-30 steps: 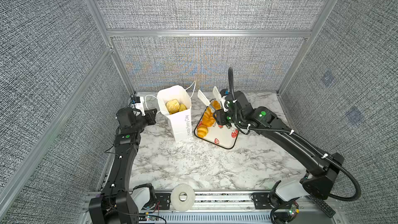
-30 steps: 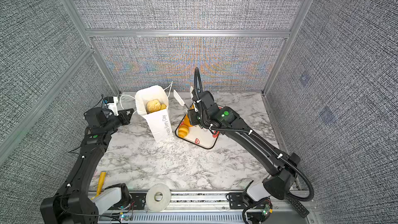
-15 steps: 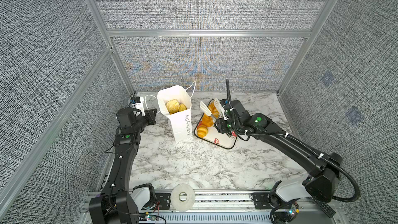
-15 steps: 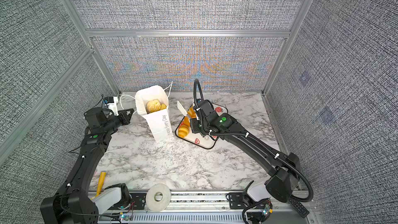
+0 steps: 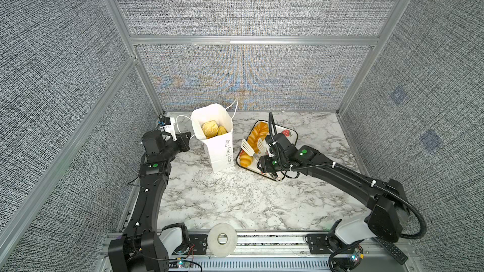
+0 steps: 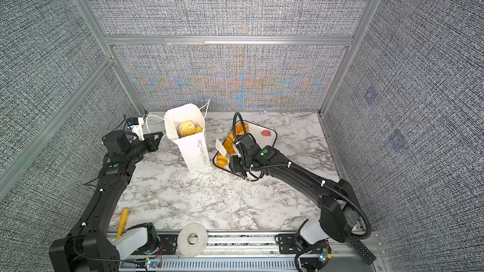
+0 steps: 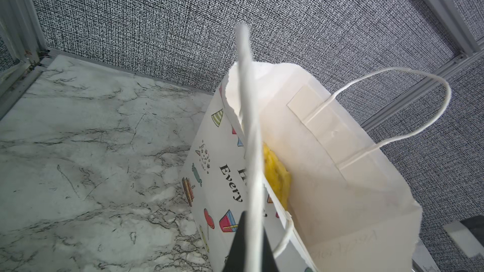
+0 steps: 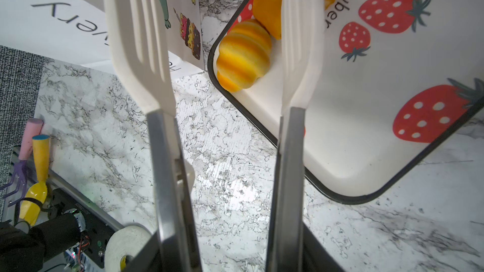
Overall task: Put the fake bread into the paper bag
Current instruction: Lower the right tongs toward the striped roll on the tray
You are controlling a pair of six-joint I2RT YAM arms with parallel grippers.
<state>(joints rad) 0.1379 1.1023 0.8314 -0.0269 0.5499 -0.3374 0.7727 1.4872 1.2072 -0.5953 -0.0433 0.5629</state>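
The white paper bag [image 5: 220, 153] [image 6: 196, 150] [image 7: 340, 179] stands open on the marble, with fake bread [image 5: 210, 128] [image 6: 186, 128] [image 7: 277, 176] inside. My left gripper [image 5: 190, 138] [image 6: 158, 136] [image 7: 250, 221] is shut on its cord handle [image 7: 246, 100]. My right gripper [image 5: 263, 160] [image 6: 234, 162] [image 8: 233, 257] is shut on white-tipped steel tongs [image 5: 247, 147] [image 8: 141, 48], whose blades stand apart. A small ridged roll [image 5: 245, 158] [image 6: 222, 160] [image 8: 243, 54] lies between the blades in the tray's near corner. A long loaf [image 5: 258, 133] [image 6: 231, 139] [image 8: 269, 3] lies behind it.
The strawberry-print tray [image 5: 290, 133] [image 6: 269, 139] [image 8: 353, 153] sits right of the bag. A tape roll [image 5: 222, 239] [image 6: 192, 239] rests on the front rail. A yellow scoop [image 6: 122, 218] [image 8: 36, 179] lies at the front left, a remote [image 5: 392, 251] at the front right.
My right arm has drawn the tongs from over the long loaf down toward the tray's near corner and the small roll. The left arm and the bag have not moved.
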